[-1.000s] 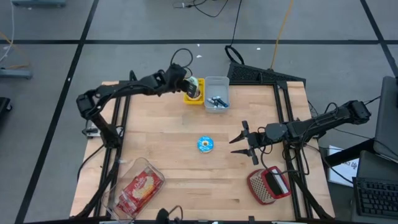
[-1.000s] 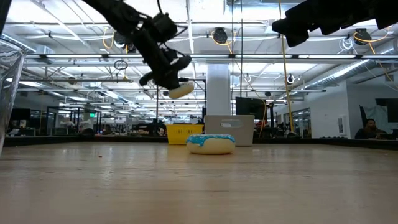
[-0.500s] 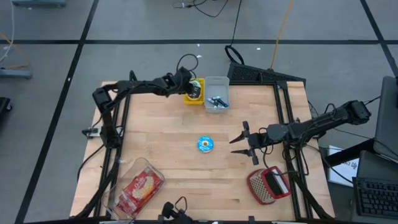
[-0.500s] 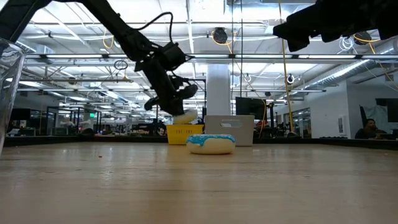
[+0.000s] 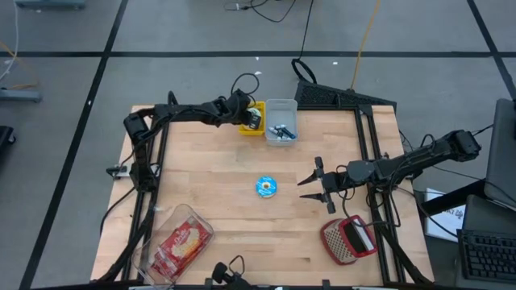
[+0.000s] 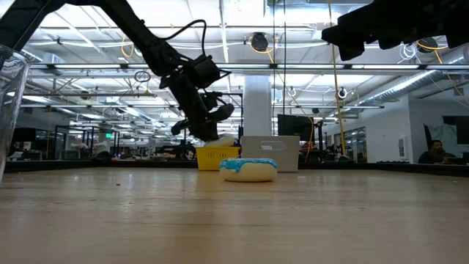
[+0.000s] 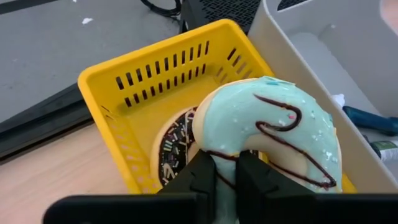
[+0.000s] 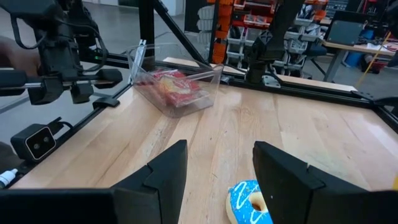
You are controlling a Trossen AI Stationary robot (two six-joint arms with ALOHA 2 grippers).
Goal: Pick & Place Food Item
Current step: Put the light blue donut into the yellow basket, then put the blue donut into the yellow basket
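Observation:
My left gripper (image 5: 251, 118) is at the table's far edge, shut on a mint-green iced donut (image 7: 267, 140) with chocolate drizzle. It holds the donut over a yellow slotted basket (image 7: 134, 102), where a chocolate sprinkled donut (image 7: 174, 146) lies on the bottom. A blue-iced donut (image 5: 267, 187) lies flat on the table's middle. My right gripper (image 5: 311, 187) hovers open just right of it, above the wood, and the blue donut (image 8: 249, 202) shows between its fingers. My left gripper pinches the near part of the mint donut's ring (image 7: 227, 163) between its two fingers. One finger (image 7: 202, 180) is on the outer rim and the other (image 7: 254, 180) is at the hole side. The fingers slant down from the table's left. The donut is held tilted at the basket's top; whether it touches the chocolate donut I cannot tell.
A grey bin (image 5: 280, 121) with small tools stands against the yellow basket's right side. A clear container (image 5: 179, 242) with red-wrapped food lies at the near left. A red mesh basket (image 5: 348, 240) sits at the near right.
My left gripper has come down with the mint donut, from well above the yellow basket to the basket's top, and moved a little. The donut has stayed in the grip. The blue donut has not moved.

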